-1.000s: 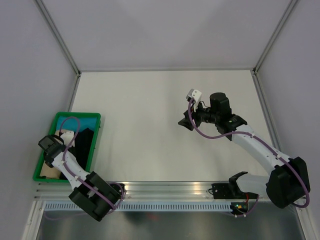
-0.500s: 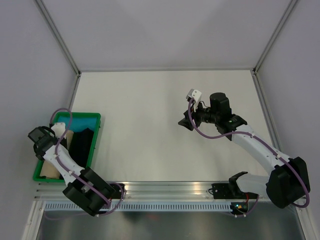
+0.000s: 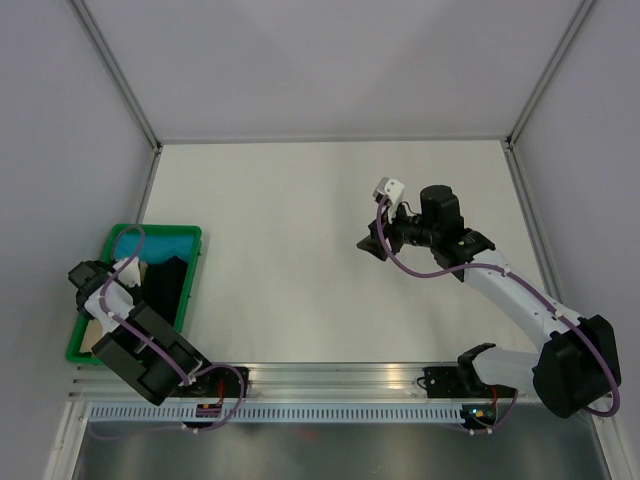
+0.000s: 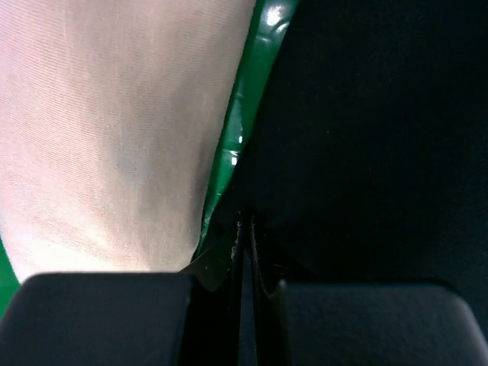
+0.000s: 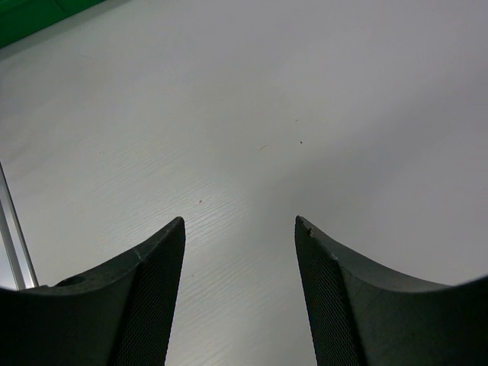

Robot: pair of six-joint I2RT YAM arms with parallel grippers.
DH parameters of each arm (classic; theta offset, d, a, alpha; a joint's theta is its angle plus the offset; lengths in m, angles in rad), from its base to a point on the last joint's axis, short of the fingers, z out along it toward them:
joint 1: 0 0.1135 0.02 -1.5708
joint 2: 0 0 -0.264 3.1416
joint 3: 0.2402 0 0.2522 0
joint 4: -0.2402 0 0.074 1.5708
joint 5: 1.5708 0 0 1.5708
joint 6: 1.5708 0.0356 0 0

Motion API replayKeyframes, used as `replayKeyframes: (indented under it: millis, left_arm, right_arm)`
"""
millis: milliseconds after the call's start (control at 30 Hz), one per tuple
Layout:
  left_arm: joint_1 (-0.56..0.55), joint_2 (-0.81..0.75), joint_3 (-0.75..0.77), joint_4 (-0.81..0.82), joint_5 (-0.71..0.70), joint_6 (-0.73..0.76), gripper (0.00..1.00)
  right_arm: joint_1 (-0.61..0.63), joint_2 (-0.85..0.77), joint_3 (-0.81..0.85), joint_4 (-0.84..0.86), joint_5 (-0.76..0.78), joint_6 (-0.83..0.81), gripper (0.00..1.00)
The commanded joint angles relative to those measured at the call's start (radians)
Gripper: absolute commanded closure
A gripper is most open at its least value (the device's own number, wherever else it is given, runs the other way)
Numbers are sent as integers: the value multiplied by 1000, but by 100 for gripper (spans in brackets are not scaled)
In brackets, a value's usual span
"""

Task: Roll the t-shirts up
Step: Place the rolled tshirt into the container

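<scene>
Left tool [image 4: 244, 223] pressed together inside green bin [image 3: 160, 229], at edge of black t-shirt [image 4: 366, 137] lying there, catch unclear | right tool [image 5: 240, 229] spread, empty, above bench [image 3: 300, 220] | progress: shirts rolled and in bin, job almost done

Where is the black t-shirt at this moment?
Top view: the black t-shirt lies in the green bin at the table's left edge, right of a beige cloth and nearer than a blue cloth.
</scene>
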Motion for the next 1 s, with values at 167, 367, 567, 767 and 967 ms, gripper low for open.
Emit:
replayKeyframes:
  millis: [167,367,567,767,967]
  left_arm:
    - [-14,-74,49,-52,122,-42,65]
    - [-394,-142,255,-158,113,-198,35]
    - [-892,-107,393,-137,-5,-352,0]
    - [-1181,-2,375,-88,-162,-301,0]
    - [-1226,-40,321,-28,-59,-270,0]
  right_arm:
    - [4,-5,31,44,169,91,34]
    - [-9,19,27,6,570,246,31]
    - [-91,9,4,-52,915,386,22]
    - [-125,-4,-36,-72,1173,457,21]
    - [-125,-31,-59,-77,1245,510,22]
